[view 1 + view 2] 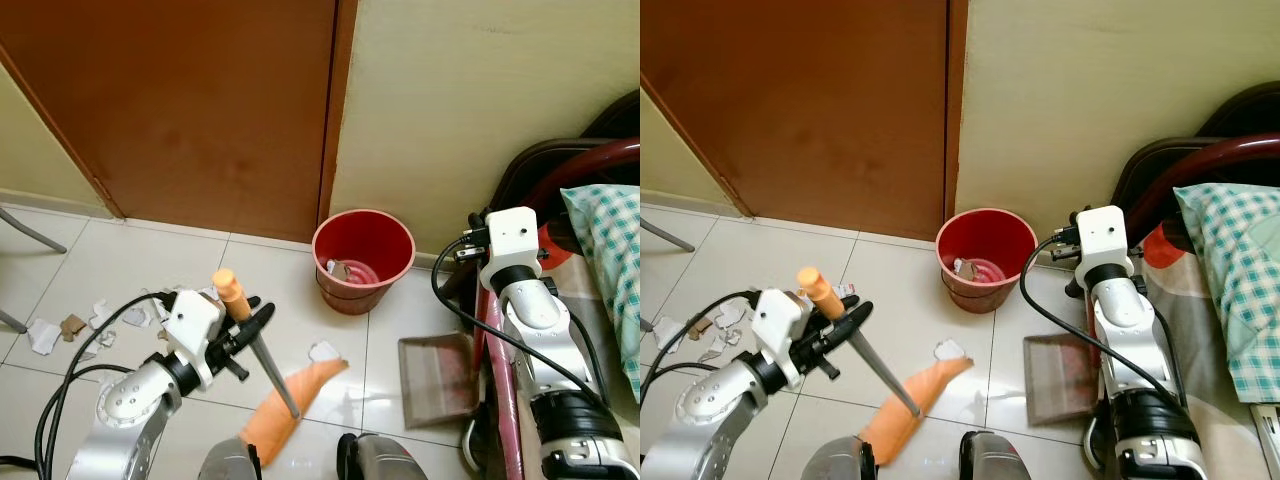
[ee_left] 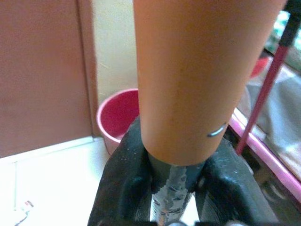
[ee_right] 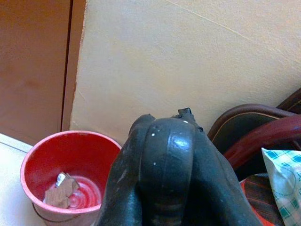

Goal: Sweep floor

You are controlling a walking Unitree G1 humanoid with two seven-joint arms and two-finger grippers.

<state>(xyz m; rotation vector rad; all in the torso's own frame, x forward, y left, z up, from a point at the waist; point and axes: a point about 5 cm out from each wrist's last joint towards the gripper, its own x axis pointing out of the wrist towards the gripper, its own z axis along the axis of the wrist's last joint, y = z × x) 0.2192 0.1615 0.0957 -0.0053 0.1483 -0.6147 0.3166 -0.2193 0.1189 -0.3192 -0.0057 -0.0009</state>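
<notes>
My left gripper [image 1: 250,325] is shut on a broom's grey shaft just under its orange handle end [image 1: 228,288]. In the left wrist view both fingers [image 2: 122,183] flank the shaft. The shaft slants down to the orange brush head [image 1: 290,405] on the white tiles. A white scrap [image 1: 322,350] lies just beyond the brush. More torn paper and card scraps [image 1: 45,335] lie at the left. A brownish dustpan [image 1: 437,378] rests on the floor at the right, and its red pole [image 1: 492,340] rises to my right gripper [image 1: 476,245], shut on the black top [image 3: 164,160].
A red bucket [image 1: 362,260] with scraps inside stands against the wall beside the brown door [image 1: 200,100]. A dark chair frame and check cloth [image 1: 610,250] crowd the right side. A grey metal leg [image 1: 30,232] crosses the far left. My feet [image 1: 380,458] are at the bottom edge.
</notes>
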